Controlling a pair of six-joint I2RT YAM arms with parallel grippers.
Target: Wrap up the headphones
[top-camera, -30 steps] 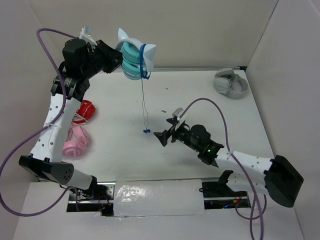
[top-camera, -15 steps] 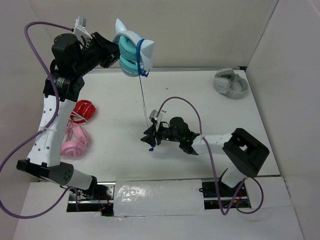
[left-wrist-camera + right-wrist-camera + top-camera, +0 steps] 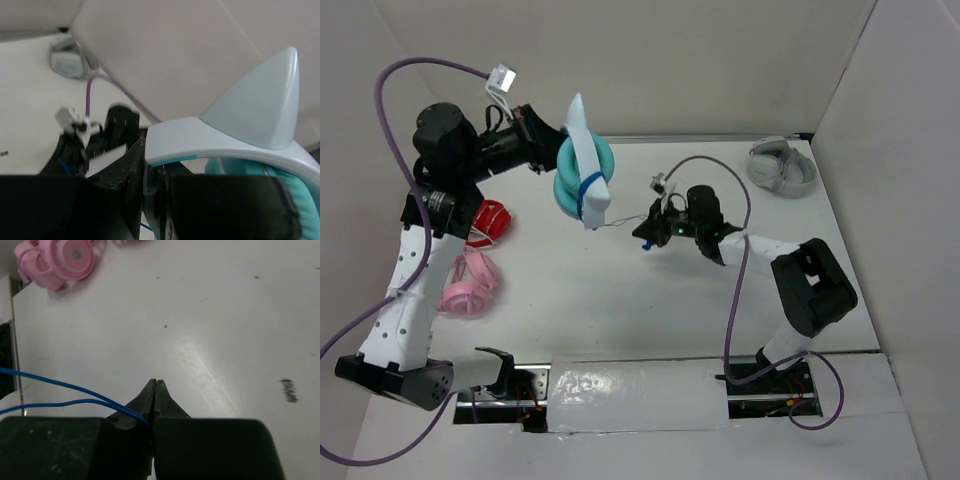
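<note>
Above the bench's (image 3: 570, 300) far edge, the headphones (image 3: 582, 175) are held aloft in the clenched left claw (image 3: 546, 140), so that the blue cable (image 3: 620, 222) is stretched toward mid-bench, where it is pinched in the clenched right claw (image 3: 650, 232), apparently for winding.

The right pincer (image 3: 155, 385), tips pressed together, pinches the blue cable (image 3: 60, 386) over the white surface (image 3: 225, 315); pink headphones (image 3: 65, 260) lie beyond.

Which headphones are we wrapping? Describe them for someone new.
Above the far-left part of the white table, the left hand holds the headphones in the air. Only this pair has teal cups, a white cat-eared band and a thin blue cable.
</note>
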